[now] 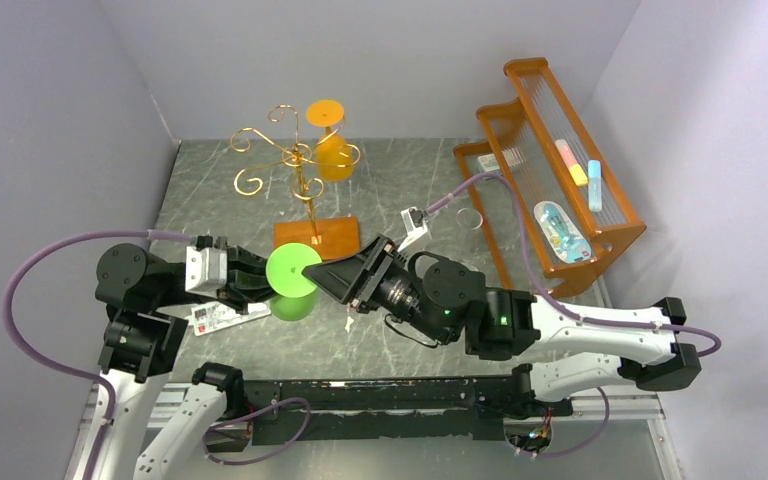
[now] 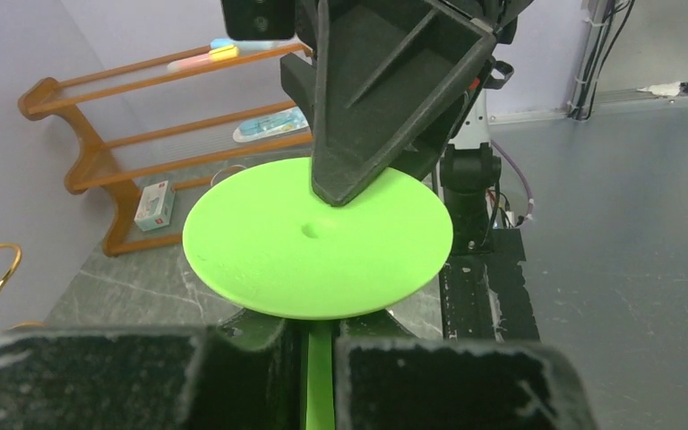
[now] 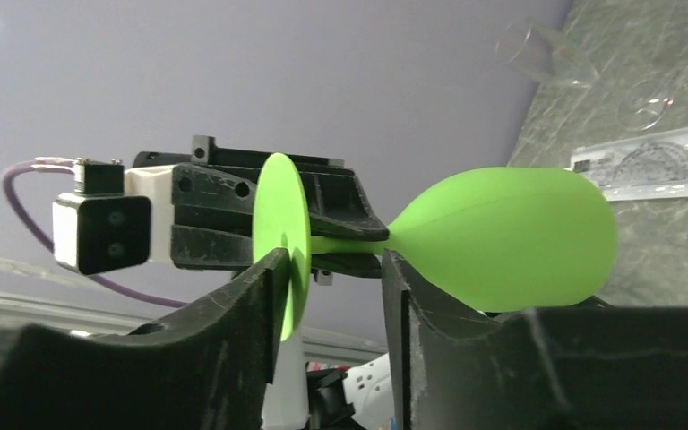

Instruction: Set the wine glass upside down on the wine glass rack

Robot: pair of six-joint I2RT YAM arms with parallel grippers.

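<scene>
A green wine glass [image 1: 293, 268] hangs foot up and bowl down above the table, between the two arms. My left gripper [image 1: 260, 282] is shut on its stem, which shows between the pads in the left wrist view [image 2: 320, 358] under the round foot [image 2: 318, 237]. My right gripper [image 1: 318, 278] is open. In the right wrist view [image 3: 331, 269] its jaws stand either side of the foot and stem, one pad close against the foot, the green bowl [image 3: 511, 237] just beyond. The gold wire rack [image 1: 295, 165] stands behind on its wooden base [image 1: 317, 236], with an orange glass [image 1: 332, 150] hanging upside down on it.
A large orange slatted shelf [image 1: 550, 170] holding small items stands at the right. A clear ring [image 1: 469, 217] lies by its foot. A packaged ruler set [image 1: 220, 318] lies on the table under the left gripper and also shows in the right wrist view [image 3: 645, 161].
</scene>
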